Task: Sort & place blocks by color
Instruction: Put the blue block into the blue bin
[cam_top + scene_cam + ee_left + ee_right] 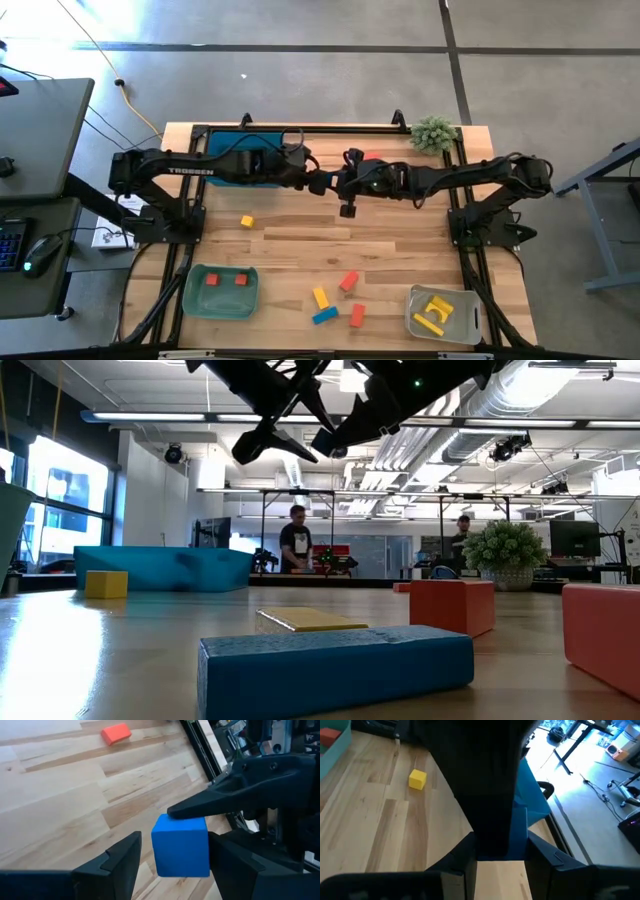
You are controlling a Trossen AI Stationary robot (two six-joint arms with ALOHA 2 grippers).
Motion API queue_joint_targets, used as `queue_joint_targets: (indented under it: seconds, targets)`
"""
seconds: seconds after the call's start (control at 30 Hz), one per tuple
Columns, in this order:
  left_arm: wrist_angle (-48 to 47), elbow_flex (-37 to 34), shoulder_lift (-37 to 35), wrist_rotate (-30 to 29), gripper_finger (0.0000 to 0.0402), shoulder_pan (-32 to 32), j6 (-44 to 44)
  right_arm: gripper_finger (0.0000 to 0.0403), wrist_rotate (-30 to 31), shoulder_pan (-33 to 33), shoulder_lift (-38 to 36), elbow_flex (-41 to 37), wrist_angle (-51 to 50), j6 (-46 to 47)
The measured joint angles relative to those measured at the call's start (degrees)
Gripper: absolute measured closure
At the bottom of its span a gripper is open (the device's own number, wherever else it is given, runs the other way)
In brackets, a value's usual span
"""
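A blue cube (180, 845) hangs in the air over the table's middle, between my two grippers, which meet tip to tip. My right gripper (500, 840) reaches in from the table's right and is shut on the cube. My left gripper (175, 839) comes from the left and is open. Its fingers stand on either side of the cube, with a clear gap at one finger (125, 857). In the high view the left gripper (322, 183) and the right gripper (345, 185) hide the cube. Loose blocks lie on the near half of the table. My right gripper pinches the blue cube between its two fingers. One finger (210, 802) lies on the cube's upper face (182, 820); the other is hidden behind the cube. The fingers come slanting down from the table's right. The cube is lifted well clear of the table.
The blue bin (235, 160) lies under my left arm at the far edge, the green bin (198, 300) holds two red blocks, and the clear bin (470, 322) holds yellow pieces. A yellow cube (246, 221), red blocks (348, 281), a yellow bar (321, 298) and a blue bar (324, 316) lie loose. A plant (433, 132) stands at the far right. People stand in the room behind.
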Motion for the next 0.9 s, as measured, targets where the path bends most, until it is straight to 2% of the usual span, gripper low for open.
queue_joint_targets:
  seconds: [0.27, 0.6, 0.8, 0.9]
  targets:
    - [1.32, 0.0, 0.02, -0.51, 0.0206, 0.26, 1.87, 0.0303, 0.22, -0.11, -0.02, 0.02, 0.38, 0.02]
    - [1.96, 0.0, -0.04, 0.21, 0.0291, 0.31, 3.4, 0.0303, 1.29, -0.15, 0.0, 0.02, 0.32, -0.44]
    - [1.82, 0.02, -0.04, 0.21, 0.0291, 0.31, 5.35, 0.0302, 1.38, -0.15, 0.0, 0.02, 0.32, -0.46]
    - [1.48, 0.05, -0.04, 0.37, 0.0291, 0.28, 7.5, 0.0267, 1.45, -0.15, 0.0, 0.02, 0.34, -0.58]
